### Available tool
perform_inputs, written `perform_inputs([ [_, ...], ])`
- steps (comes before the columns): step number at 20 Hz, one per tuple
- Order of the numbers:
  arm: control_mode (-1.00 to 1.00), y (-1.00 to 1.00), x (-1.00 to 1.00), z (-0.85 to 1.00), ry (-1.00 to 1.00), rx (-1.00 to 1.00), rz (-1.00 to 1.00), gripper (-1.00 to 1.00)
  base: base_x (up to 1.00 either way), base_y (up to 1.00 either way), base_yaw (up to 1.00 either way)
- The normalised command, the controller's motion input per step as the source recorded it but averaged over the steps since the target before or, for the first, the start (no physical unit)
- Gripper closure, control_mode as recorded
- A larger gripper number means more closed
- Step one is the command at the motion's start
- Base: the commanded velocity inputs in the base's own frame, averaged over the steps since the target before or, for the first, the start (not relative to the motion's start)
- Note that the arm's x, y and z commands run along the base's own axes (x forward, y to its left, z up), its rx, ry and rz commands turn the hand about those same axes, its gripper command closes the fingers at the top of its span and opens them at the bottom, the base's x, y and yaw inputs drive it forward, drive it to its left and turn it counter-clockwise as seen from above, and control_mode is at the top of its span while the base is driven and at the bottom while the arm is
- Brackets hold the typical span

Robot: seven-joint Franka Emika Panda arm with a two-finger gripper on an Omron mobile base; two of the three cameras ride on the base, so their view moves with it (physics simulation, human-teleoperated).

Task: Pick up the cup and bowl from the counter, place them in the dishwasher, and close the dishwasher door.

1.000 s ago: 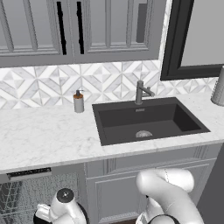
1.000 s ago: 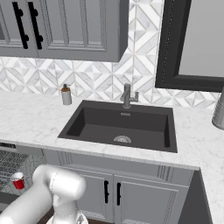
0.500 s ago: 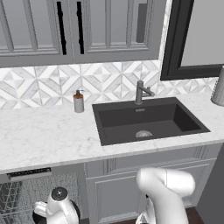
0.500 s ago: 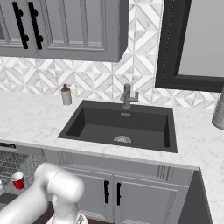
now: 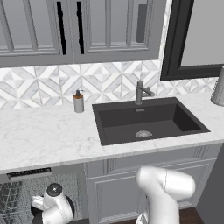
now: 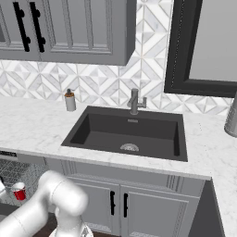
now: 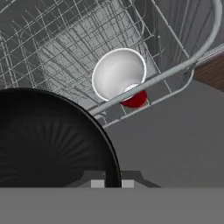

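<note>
Bowl (image 7: 48, 140) rim pinched in claw (image 7: 112, 183), cup (image 7: 119, 74) beyond

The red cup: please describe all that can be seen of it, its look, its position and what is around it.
The cup is a small tapered party cup, red outside with a white rim and a plain white inside; it looks like plastic. It stands upright and empty in the grey wire rack of the open dishwasher, beside the rack's front rail. In the right base view it shows low at the left, behind the wires. Nothing grips it; the black bowl is apart from it.
</note>
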Motion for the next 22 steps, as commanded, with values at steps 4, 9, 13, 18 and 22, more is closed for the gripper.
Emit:
perform_inputs([
  [4,-1.00,0.05,0.56,-0.30,-0.06,0.00,0.00,1.00,0.00,0.00,0.00],
  [9,-1.00,0.05,0.48,-0.13,-0.08,0.00,0.00,1.00,0.00,0.00,0.00],
  [13,-1.00,0.09,0.46,-0.04,-0.06,0.00,0.00,1.00,0.00,0.00,0.00],
  [18,-1.00,0.05,0.53,-0.18,-0.03,0.00,0.00,1.00,0.00,0.00,0.00],
  [22,-1.00,0.01,0.34,-0.23,-0.05,0.00,0.00,1.00,0.00,0.00,0.00],
])
